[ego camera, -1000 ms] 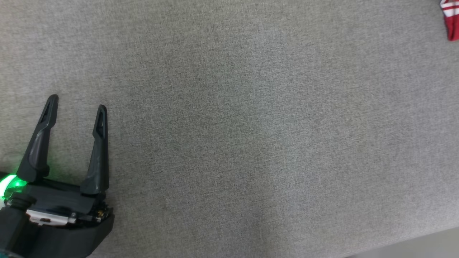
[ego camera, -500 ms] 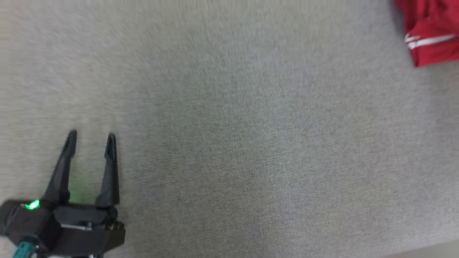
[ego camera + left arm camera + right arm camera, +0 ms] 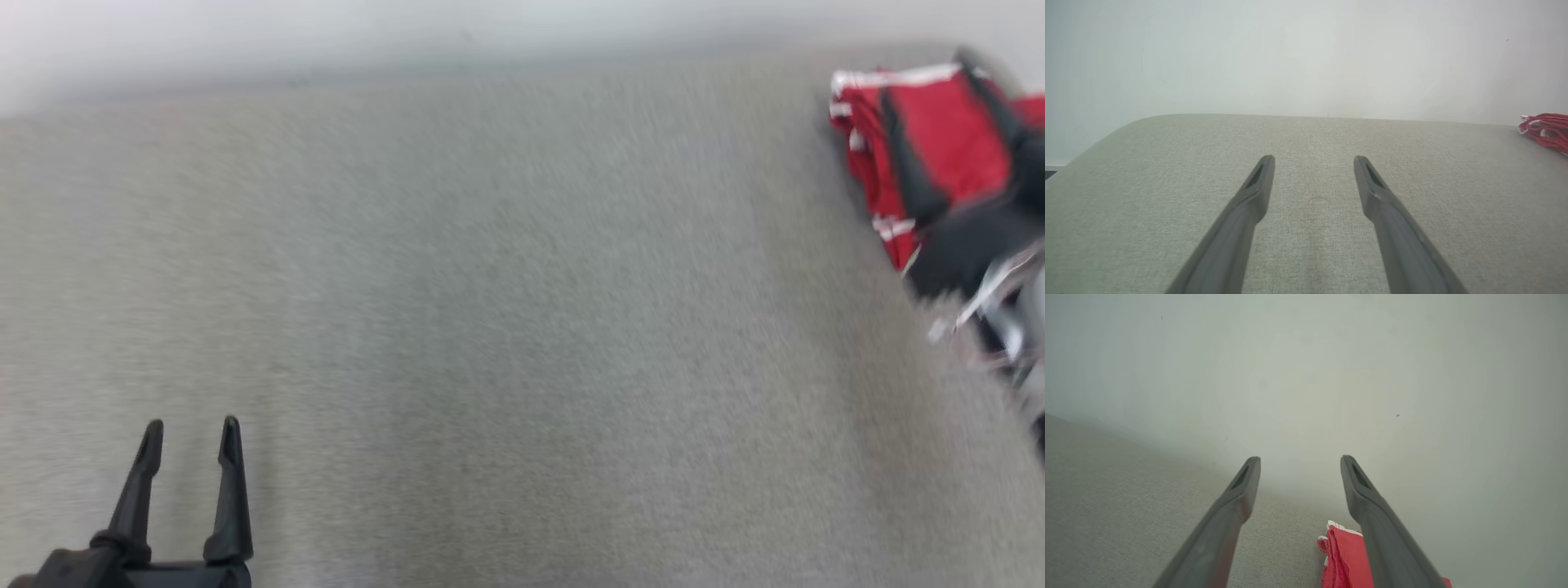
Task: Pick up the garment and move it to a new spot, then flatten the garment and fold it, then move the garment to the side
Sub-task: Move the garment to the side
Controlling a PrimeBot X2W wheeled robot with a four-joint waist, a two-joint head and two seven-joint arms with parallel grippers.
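Note:
The garment is red with white stripes and lies bunched in folds at the far right of the grey fabric surface, close to its back edge. My right gripper hangs open over it, blurred, fingers pointing toward the wall. In the right wrist view the garment lies below the open right gripper, partly behind one finger. My left gripper is open and empty at the lower left, far from the cloth. In the left wrist view the left gripper points across bare fabric, with the garment at the right edge.
A plain white wall runs right behind the surface's back edge. The surface's far left corner is rounded. Wide bare grey fabric lies between the two grippers.
The head camera has tilted up, bringing the wall and more of the garment into the picture. My right gripper has come into view over the garment. The left gripper stays open.

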